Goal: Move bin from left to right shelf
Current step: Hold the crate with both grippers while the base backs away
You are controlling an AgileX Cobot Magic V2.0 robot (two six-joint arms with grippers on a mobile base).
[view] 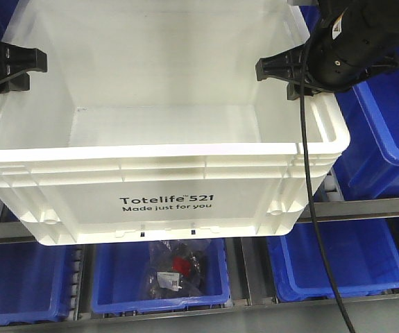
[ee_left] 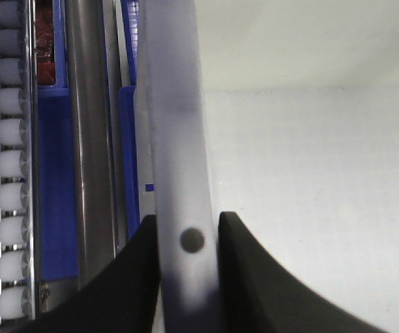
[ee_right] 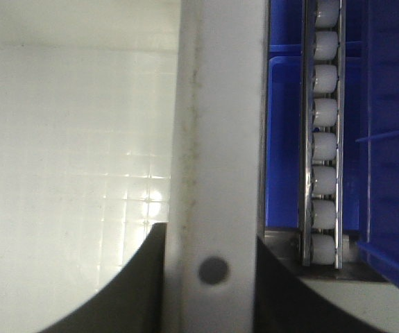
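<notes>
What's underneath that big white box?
A blue bin holding a clear bag of dark and red items shows below the white bin; whatever lies further back is covered.

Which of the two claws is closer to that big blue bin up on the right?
Right. The right gripper clamps the white bin at its right rim, beside the blue bin; the left gripper clamps the opposite rim.

- A large white bin (view: 164, 173), rim ribbed, its front printed in black "Totelife 521 Made just for you".
- Open-topped and empty, it is upright and level.
- Its front wall stands directly above a blue bin (view: 116, 284) holding a bagged item.
</notes>
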